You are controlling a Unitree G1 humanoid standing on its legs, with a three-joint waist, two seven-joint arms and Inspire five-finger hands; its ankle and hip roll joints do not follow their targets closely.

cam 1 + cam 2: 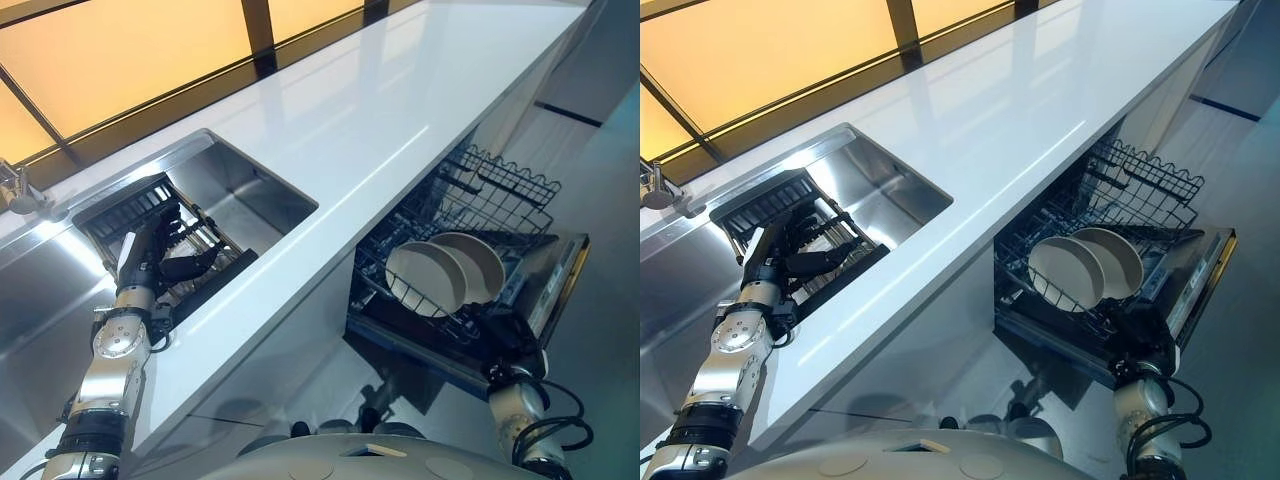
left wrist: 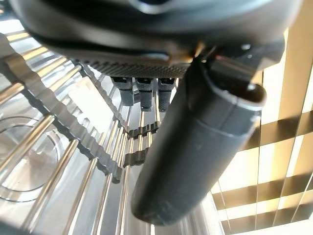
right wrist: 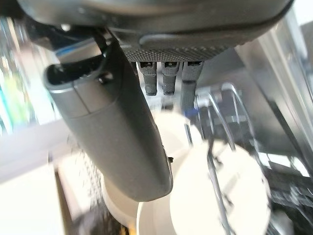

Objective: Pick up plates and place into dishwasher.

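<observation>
Because the two plates [image 1: 445,270] look like glazed ceramic, they are judged stiff, fairly heavy, slippery and breakable; the exposed upper rim is the likely place to take hold. Both stand on edge, overlapping, in the lower dishwasher rack [image 1: 500,195] at right of centre. At lower right, the right hand [image 1: 510,340] hovers just beside them, fingers relaxed and empty. At left, the left hand [image 1: 150,250] rests spread over the dish rack [image 1: 130,205] in the sink [image 1: 250,195], which carries no plates.
</observation>
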